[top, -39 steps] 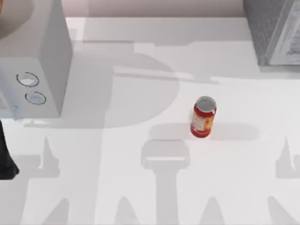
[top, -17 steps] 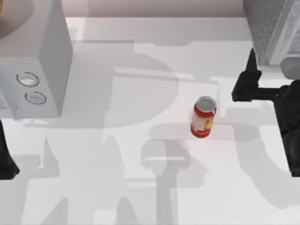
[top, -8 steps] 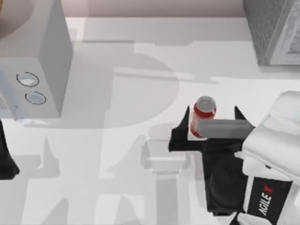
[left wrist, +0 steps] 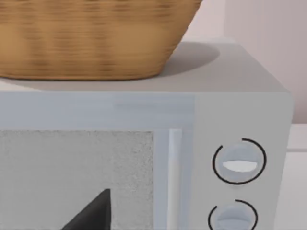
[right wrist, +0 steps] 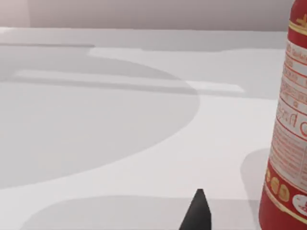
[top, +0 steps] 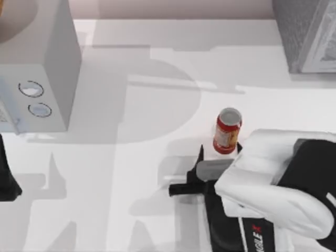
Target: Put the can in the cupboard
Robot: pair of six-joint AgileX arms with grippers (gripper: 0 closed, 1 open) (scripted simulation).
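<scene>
The red can (top: 228,130) with its silver top stands upright on the white table, right of centre. My right gripper (top: 220,153) is open just in front of it, its black fingertips level with the can's base, one on each side. The right wrist view has the can (right wrist: 288,139) close at the edge, with one dark fingertip (right wrist: 197,214) beside it and apart from it. The dark-grey speckled cupboard (top: 299,31) stands at the back right, its lighter door panel (top: 324,47) shut. My left gripper (top: 6,181) is parked at the left edge, open.
A pale-grey box (top: 39,63) with two round rings stands at the back left. In the left wrist view a wicker basket (left wrist: 91,38) sits on its top. Bare white table lies between this box and the can.
My right arm came into view in front of the cupboard, swung across to the can, then drew back towards the front. Its fingertips now end at the can's base. The can has not moved.
</scene>
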